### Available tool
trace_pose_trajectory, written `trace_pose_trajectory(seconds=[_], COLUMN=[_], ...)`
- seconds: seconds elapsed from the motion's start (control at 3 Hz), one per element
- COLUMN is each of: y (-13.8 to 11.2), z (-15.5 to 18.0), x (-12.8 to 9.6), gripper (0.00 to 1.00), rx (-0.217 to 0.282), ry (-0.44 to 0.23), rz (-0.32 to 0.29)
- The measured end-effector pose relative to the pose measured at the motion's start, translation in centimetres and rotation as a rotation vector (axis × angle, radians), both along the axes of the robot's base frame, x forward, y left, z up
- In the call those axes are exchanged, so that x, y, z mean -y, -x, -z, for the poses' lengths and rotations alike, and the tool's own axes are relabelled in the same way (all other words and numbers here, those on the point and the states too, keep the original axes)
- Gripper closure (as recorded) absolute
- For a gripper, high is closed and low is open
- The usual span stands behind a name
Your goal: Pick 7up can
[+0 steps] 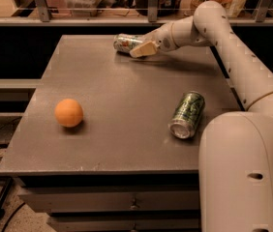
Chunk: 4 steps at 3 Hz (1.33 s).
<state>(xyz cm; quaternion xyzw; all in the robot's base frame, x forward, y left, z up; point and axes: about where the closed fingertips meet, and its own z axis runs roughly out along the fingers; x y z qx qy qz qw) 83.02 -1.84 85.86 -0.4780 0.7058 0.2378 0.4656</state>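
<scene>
The 7up can [126,42], pale silver with green print and red marks, lies on its side near the far edge of the grey table [127,110], a little left of the middle. My gripper [141,47] reaches in from the right and sits right at the can's right end, low over the table. The gripper hides part of the can's right end. The arm [223,37] stretches from the lower right across the table's right side.
A darker green glossy can [187,114] lies on its side at the table's right, close to my arm. An orange ball [68,112] sits at the left. A railing and a shelf with items [146,4] run behind the table's far edge.
</scene>
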Motion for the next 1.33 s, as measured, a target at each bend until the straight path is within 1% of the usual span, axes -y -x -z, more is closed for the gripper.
trace_pose_trajectory(seconds=[0.67,1.0,1.33], y=[0.9,3.8,6.4], z=[-2.5,-9.0,-14.8], x=[-0.3,-1.0,-0.9], gripper=[0.87,1.00,1.00], rx=[0.045,0.154,0.251], ry=[-0.043,0.019,0.084], rz=[-0.027,-0.108,-0.160])
